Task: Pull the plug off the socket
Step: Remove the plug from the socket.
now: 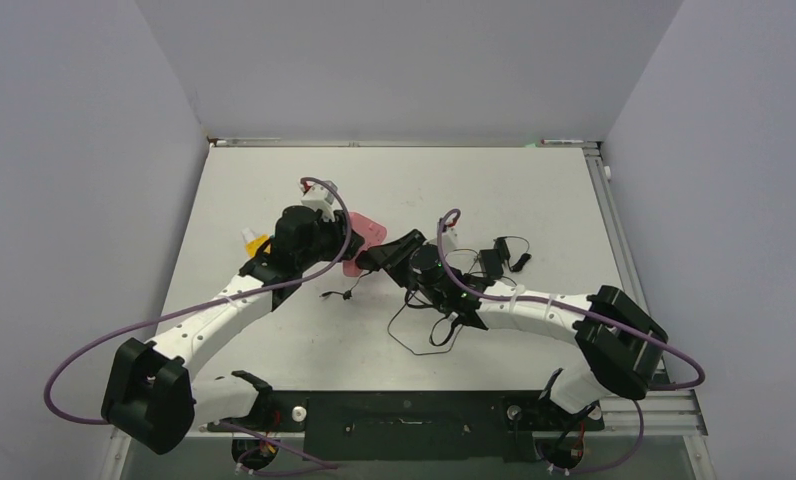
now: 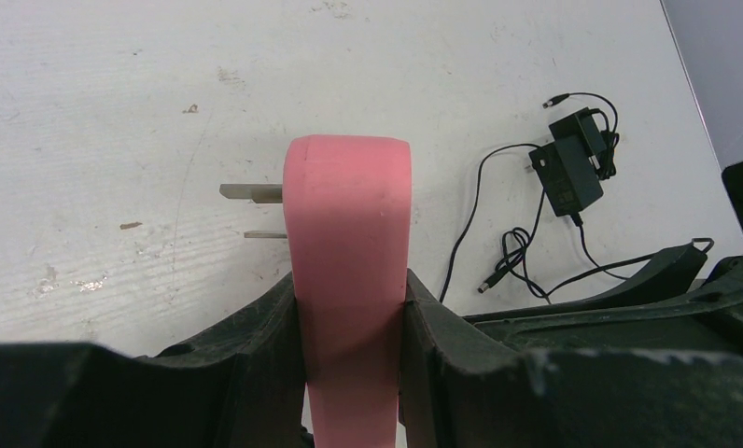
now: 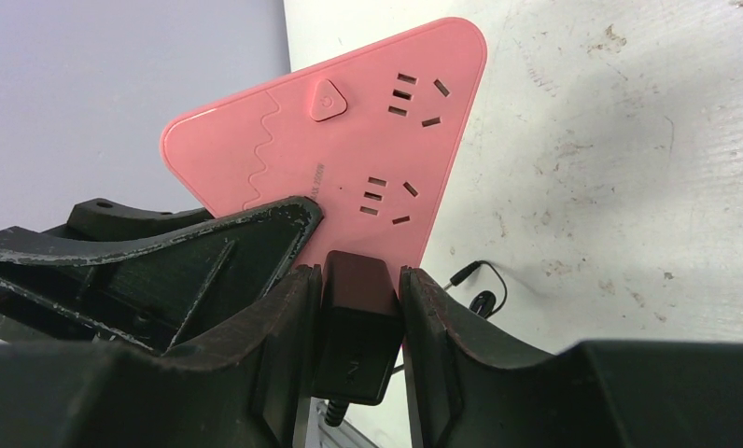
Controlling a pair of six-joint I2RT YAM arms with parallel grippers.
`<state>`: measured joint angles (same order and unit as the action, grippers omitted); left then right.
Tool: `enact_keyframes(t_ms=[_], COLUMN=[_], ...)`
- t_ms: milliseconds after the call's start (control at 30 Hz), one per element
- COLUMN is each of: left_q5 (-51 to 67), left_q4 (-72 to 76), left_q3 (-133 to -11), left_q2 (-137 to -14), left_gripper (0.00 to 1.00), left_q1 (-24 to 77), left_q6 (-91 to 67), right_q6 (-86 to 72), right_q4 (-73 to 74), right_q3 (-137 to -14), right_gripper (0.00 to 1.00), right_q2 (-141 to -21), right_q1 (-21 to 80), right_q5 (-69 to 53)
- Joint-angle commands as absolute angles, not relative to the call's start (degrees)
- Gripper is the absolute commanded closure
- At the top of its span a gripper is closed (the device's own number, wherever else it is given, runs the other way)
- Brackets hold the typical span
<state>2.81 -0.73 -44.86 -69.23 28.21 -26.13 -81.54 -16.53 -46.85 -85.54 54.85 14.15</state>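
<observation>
Right gripper [image 3: 360, 285] is pressed tight on the black plug [image 3: 354, 341], one finger flat against each of its sides. The plug sits between those fingers with its front end butted against the face of the pink socket block [image 3: 349, 121], just ahead of the fingertips. No gap shows between plug and face, so I judge it seated and not yet drawn out.

Two free outlet sets and a power button [image 3: 326, 98] lie further out beyond the fingertips. The left gripper [image 2: 349, 287] pinches the same block edge-on, both fingers hard against its flat faces, bracing it clear of the table [image 3: 629, 187]. Two metal prongs [image 2: 251, 192] stick out of the block to the left of that grip.

Both holds look made; the pull itself, straight back away from the face, is what remains. A spare black adapter [image 2: 566, 177] with its thin cable [image 2: 498, 271] lies on the table off to the right of the left gripper, apart from both
</observation>
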Motion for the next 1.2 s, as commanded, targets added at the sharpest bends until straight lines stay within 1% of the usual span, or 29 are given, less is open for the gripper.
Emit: enact_keyframes(t_ms=[0, 133, 400, 700, 1167], left_q5=[0.00, 1.57, 2.31, -4.19, -8.63], left_q4=[3.17, 3.23, 3.21, 0.79, -2.15], left_q3=[-46.67, -46.59, -46.58, -47.95, -49.28], left_q2=[-67.97, -67.63, -68.13, -69.76, -71.98], left_gripper=[1.00, 1.00, 1.00, 1.00, 1.00], left_q1=[25.19, 24.17, 24.22, 30.23, 34.81], left_q6=[-26.90, -27.31, -27.08, -21.72, -17.67], right_q6=[-81.42, -82.13, -81.70, -81.82, -79.90], right_q4=[-16.19, -16.44, -16.22, -15.81, -13.59], right_q3=[-44.92, -43.45, -44.31, -46.12, -48.54], right_gripper=[0.95, 0.95, 0.95, 0.95, 0.95], right_q2=[-86.59, -86.61, -86.63, -85.01, -80.76], right_q1=[55.46, 55.57, 55.63, 55.55, 54.85], right_q5=[13.97, 13.75, 13.97, 14.51, 16.99])
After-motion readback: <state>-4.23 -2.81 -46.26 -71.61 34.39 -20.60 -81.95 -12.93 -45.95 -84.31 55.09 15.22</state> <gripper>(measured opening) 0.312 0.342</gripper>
